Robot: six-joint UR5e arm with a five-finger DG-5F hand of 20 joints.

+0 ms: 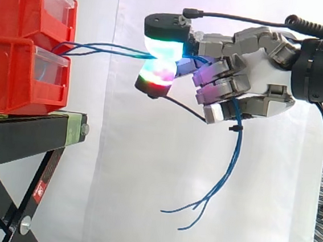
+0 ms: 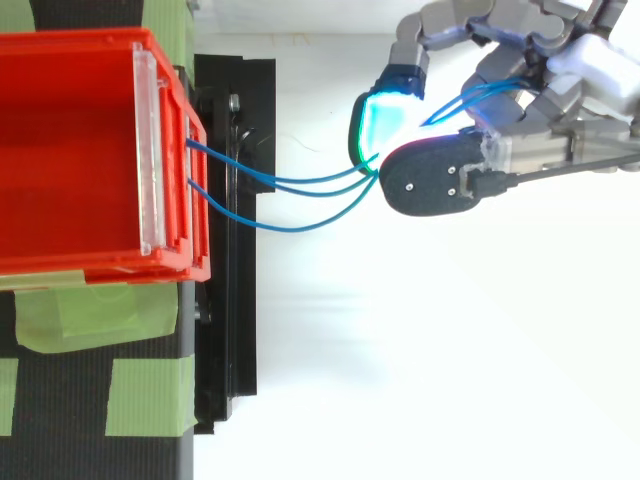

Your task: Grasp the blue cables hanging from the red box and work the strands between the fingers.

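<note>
In the side view, two red bins point(image 1: 20, 39) are stacked on the black stand point(image 1: 29, 131), their fronts set at the stand's right edge. The blue cables point(image 1: 111, 49) leave the bin fronts at the seam between the upper and the lower bin and run almost level to the right, clear of the stand. The hand point(image 1: 257, 79) is held in the air well to the right of the bins, level with that seam. The strands are pinched between two glowing pads point(image 1: 164, 46), one above and one below, which are pressed together on them. The remaining fingers are curled toward the palm. Behind the pinch the strands pass through the curled fingers and hang down below the hand, where the loose ends fan apart. In the top view, the cables point(image 2: 290, 190) are seen to leave the lower bin from under the front wall of the upper bin point(image 2: 80, 40) as separate strands. They cross the stand's edge point(image 2: 235, 120) and converge at the pinch. A cyan pad point(image 2: 380, 120) lies against them there. Green tape point(image 2: 90, 315) is stuck on the stand beside the bin.
</note>
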